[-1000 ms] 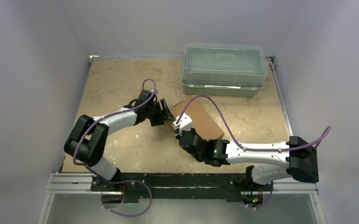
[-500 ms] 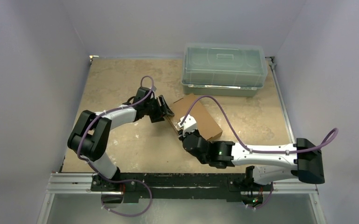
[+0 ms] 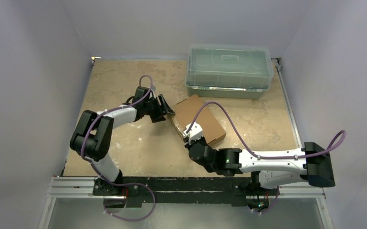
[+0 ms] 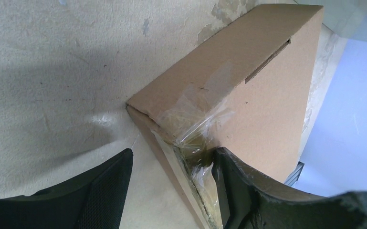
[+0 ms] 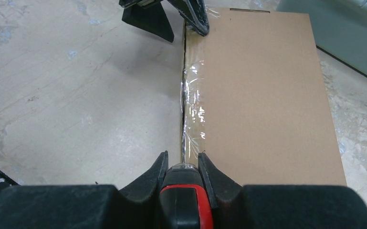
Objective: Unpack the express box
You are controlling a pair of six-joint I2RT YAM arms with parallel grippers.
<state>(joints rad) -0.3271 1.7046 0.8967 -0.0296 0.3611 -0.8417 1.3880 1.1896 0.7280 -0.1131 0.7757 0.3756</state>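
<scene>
The express box (image 3: 199, 118), flat brown cardboard, lies slantwise in the middle of the table with its lid down. Crinkled clear tape (image 5: 193, 107) runs along its left edge. My right gripper (image 5: 182, 160) is shut on a black and red cutter (image 5: 186, 202), whose tip sits partway along that taped seam. My left gripper (image 4: 172, 157) is open at the box's far left corner (image 4: 145, 112). One of its fingers (image 4: 234, 176) rests against the taped lid edge and the other (image 4: 105, 181) stands over bare table. In the top view both grippers (image 3: 167, 109) (image 3: 190, 137) flank the box's left side.
A large translucent grey-green lidded bin (image 3: 229, 70) stands at the back right, just beyond the box. Raised rails border the tabletop on the left (image 3: 87, 90) and right (image 3: 286, 100). My arm bases sit on the black bar (image 3: 181, 187) along the near edge.
My right gripper has drawn back with the cutter toward the box's near end. My left gripper has shifted up toward the far corner. The box has turned slightly.
</scene>
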